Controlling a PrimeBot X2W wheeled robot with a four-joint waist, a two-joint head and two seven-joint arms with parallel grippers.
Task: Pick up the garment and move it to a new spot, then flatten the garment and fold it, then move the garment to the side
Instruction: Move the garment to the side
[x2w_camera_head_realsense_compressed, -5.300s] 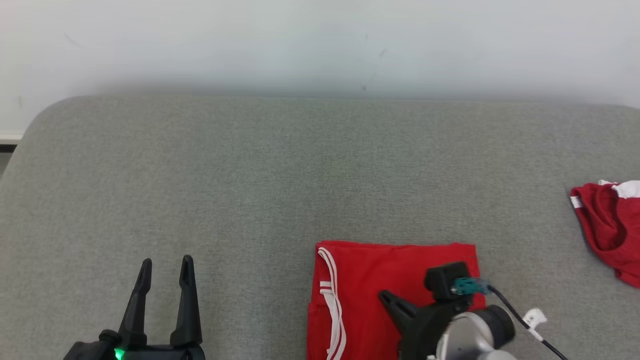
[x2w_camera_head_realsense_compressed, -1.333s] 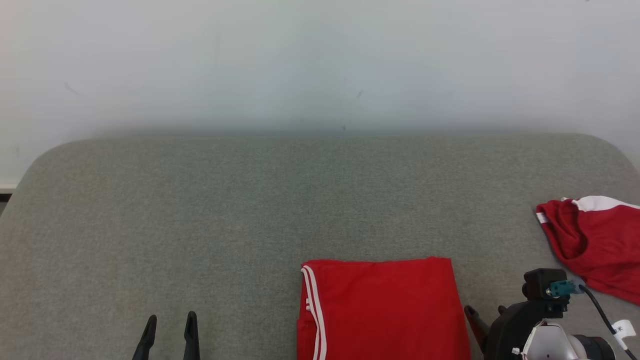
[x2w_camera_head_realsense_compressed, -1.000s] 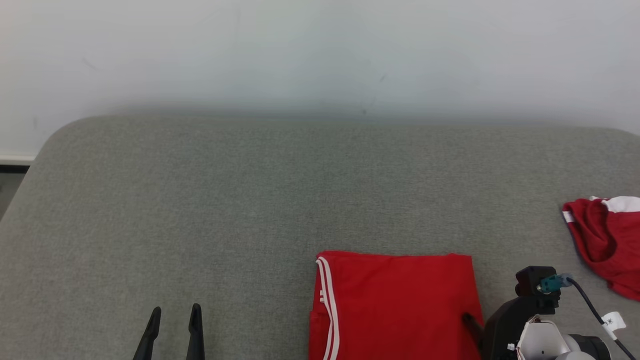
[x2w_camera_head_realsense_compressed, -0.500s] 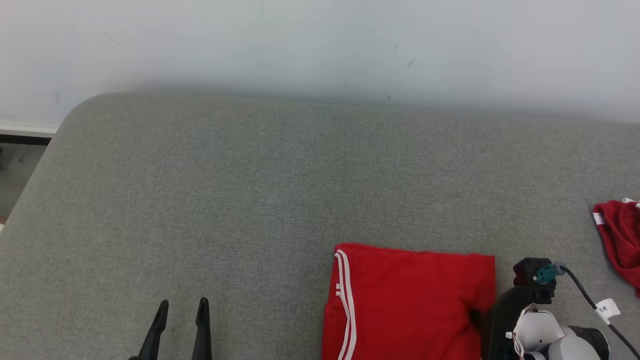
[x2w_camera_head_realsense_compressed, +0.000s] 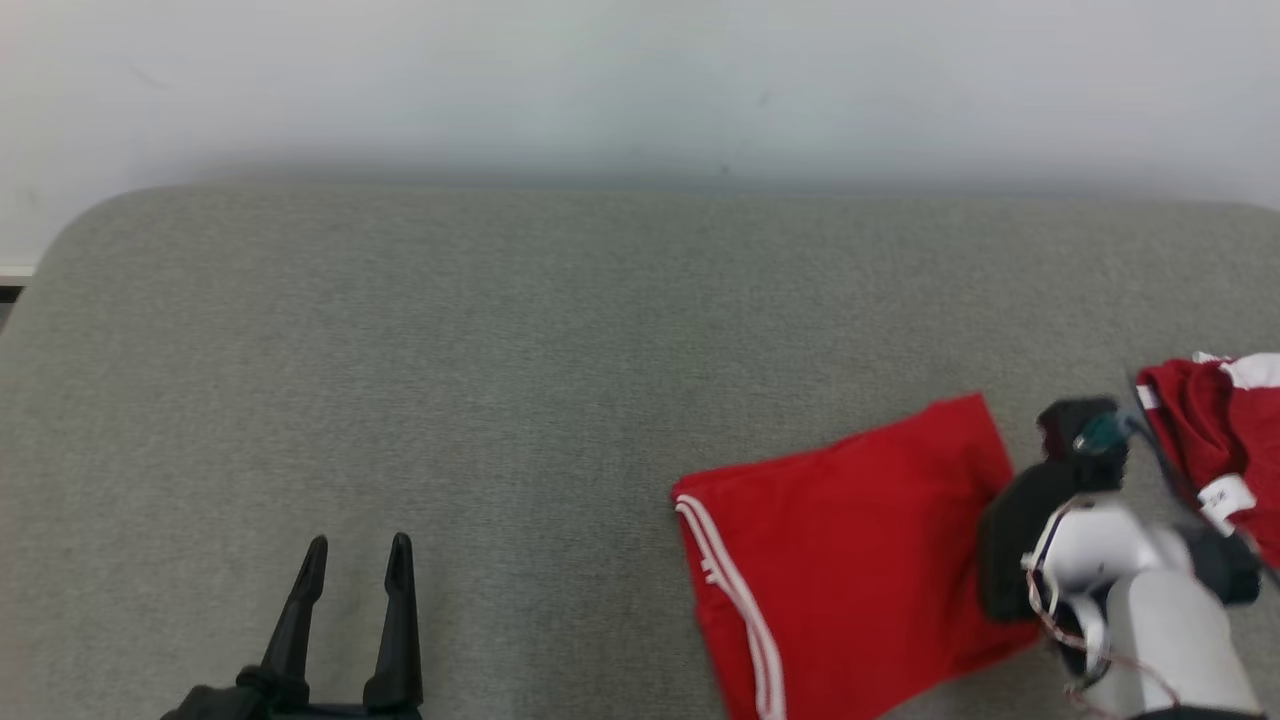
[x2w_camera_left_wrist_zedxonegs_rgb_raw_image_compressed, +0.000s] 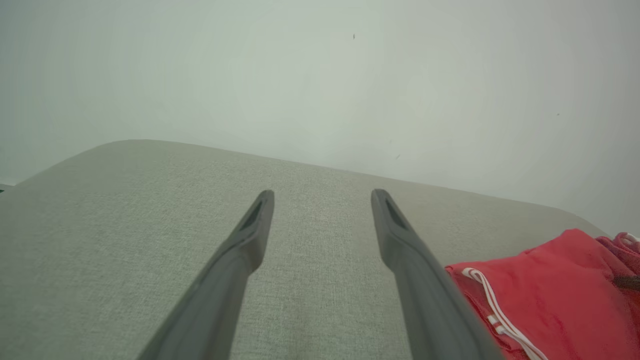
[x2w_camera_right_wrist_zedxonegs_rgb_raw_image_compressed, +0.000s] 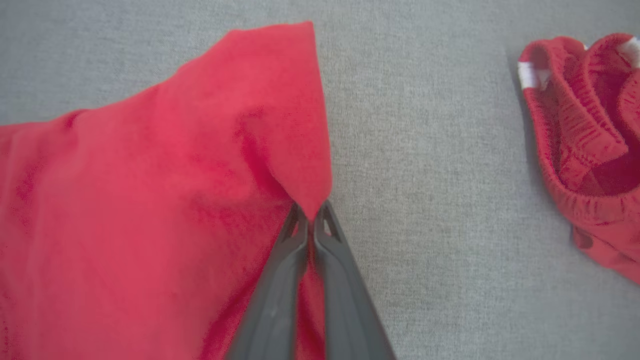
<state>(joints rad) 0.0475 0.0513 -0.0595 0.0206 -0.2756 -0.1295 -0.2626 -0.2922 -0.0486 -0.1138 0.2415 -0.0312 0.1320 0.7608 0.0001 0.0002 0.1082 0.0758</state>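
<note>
The folded red garment with white side stripes lies on the grey cushion at the lower right, turned askew. My right gripper is shut on the garment's right edge, and the cloth rises in a peak at the pinch. In the head view the right wrist sits against that edge and hides the fingertips. My left gripper stands open at the lower left, well apart from the garment, with nothing between its fingers.
A second red garment with white trim lies crumpled at the far right, close beyond my right wrist; it also appears in the right wrist view. The grey cushion stretches wide to the left and back, ending at a pale wall.
My right gripper has shut on the garment's right edge and pulled it up and to the right, so the folded garment now lies rotated. The head camera has shifted. The left gripper stays open.
</note>
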